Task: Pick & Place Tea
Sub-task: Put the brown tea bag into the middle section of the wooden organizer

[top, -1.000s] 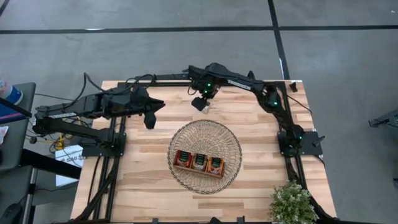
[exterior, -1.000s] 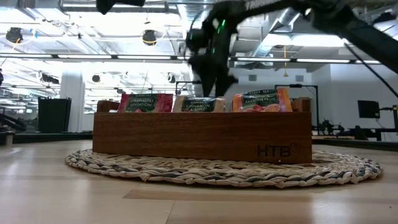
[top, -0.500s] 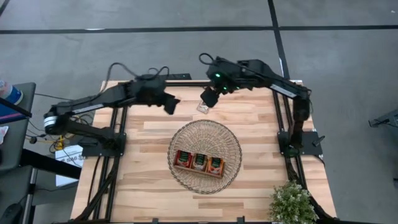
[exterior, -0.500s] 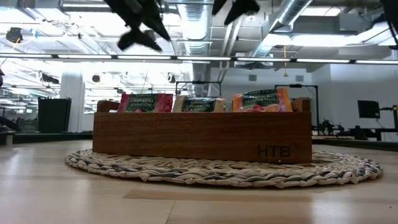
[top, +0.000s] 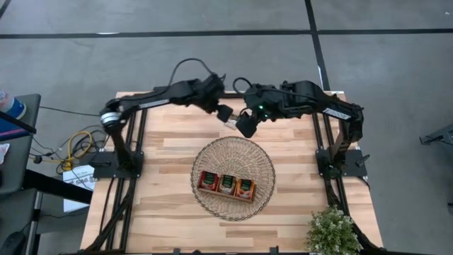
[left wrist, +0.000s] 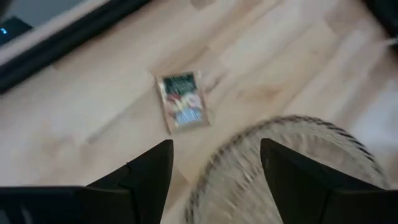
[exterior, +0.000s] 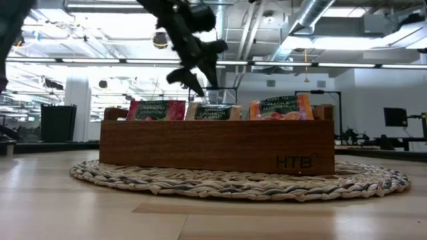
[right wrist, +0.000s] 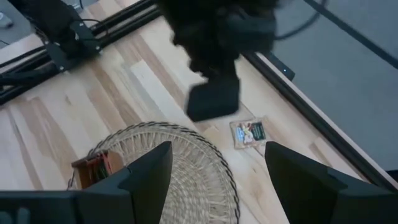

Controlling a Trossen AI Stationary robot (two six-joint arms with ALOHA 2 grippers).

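Note:
One tea sachet (left wrist: pixel 182 102) lies flat on the table just beyond the basket's far rim; it also shows in the high view (top: pixel 231 123) and the right wrist view (right wrist: pixel 249 132). My left gripper (left wrist: pixel 214 171) hovers open above it, slanting down, touching nothing. My right gripper (right wrist: pixel 224 180) hangs open higher up, just right of the sachet (top: pixel 246 126). Red (exterior: pixel 157 110), pale (exterior: pixel 213 112) and orange (exterior: pixel 281 107) sachets stand upright in the wooden tray (exterior: pixel 217 147), which rests on the wicker basket (top: pixel 233 157).
The basket's far rim (left wrist: pixel 292 140) lies close beside the loose sachet. A black rail (left wrist: pixel 68 40) runs along the table's far edge. A potted plant (top: pixel 331 230) stands at the near right corner. Bare wood (top: pixel 163 205) shows left of the basket.
My left gripper has swung from the table's left side toward the far middle and come down over the loose sachet, tipping its fingers downward. My right gripper has risen from the sachet and drawn a little toward the right. The sachet has stayed flat on the table.

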